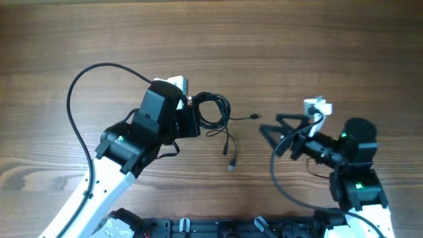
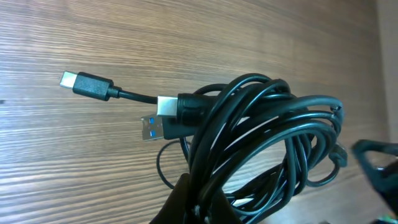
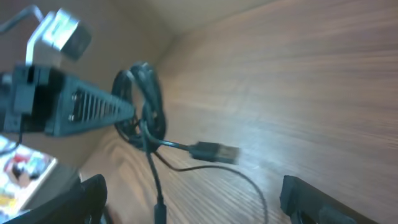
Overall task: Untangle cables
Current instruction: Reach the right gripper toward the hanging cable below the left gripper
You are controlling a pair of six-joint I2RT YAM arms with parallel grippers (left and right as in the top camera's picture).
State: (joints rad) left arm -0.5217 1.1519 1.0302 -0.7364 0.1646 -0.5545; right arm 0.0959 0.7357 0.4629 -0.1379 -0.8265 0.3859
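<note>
The cables [image 1: 213, 109] are thin black cords, wound together in a tangled coil left of the table's middle. My left gripper [image 1: 193, 120] is shut on the coil's left side. In the left wrist view the coil [image 2: 267, 137] rises out of the fingers [image 2: 233, 202], with a small plug [image 2: 87, 84] and a blue-tongued USB plug [image 2: 155, 127] sticking out to the left. Loose ends trail to a plug [image 1: 256, 116] on the right and another [image 1: 231, 165] nearer me. My right gripper [image 1: 268, 123] is open, just right of those ends. In the right wrist view a USB plug [image 3: 214, 151] and a thin cord lie ahead of its spread fingers [image 3: 311, 202].
A thicker black arm wire [image 1: 79, 92] loops over the table at the left. The wooden table [image 1: 297, 46] stretches away behind both arms. A dark rail [image 1: 218, 228] runs along the near edge.
</note>
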